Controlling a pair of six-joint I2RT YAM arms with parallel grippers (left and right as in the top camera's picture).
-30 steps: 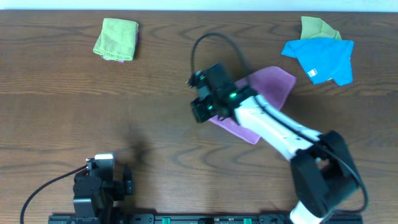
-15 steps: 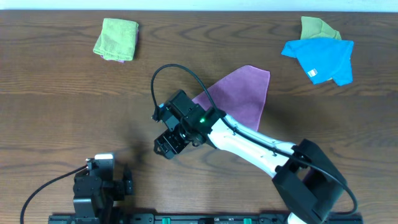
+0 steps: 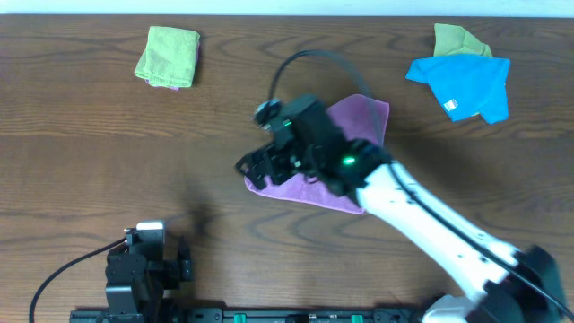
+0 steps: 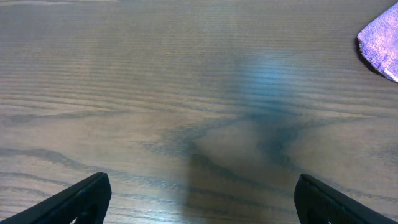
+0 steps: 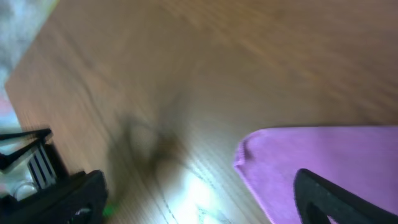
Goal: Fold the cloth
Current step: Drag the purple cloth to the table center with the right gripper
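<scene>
The purple cloth point(image 3: 369, 117) lies at mid-table, its left corner reaching point(image 3: 260, 186) and much of its middle hidden under my right arm. My right gripper point(image 3: 254, 167) hovers over that left corner. In the right wrist view, the right gripper point(image 5: 199, 202) is open with nothing between its fingers point(image 5: 339, 199), and the cloth's rounded corner point(image 5: 311, 155) lies below on the right. My left arm point(image 3: 139, 265) rests at the table's near left edge. Its gripper point(image 4: 199, 202) is open over bare wood, with a purple cloth corner point(image 4: 382, 37) far off at upper right.
A folded green cloth point(image 3: 168, 56) lies at the back left. At the back right a blue cloth point(image 3: 462, 85) overlaps another green cloth point(image 3: 457, 40). A black cable point(image 3: 296, 63) loops above the right wrist. The table point(image 3: 90, 161) is dark wood.
The right gripper, shut a second ago, dragged the cloth's edge toward the near left, then opened, let it go and lifted back over the left corner. The left arm has not moved.
</scene>
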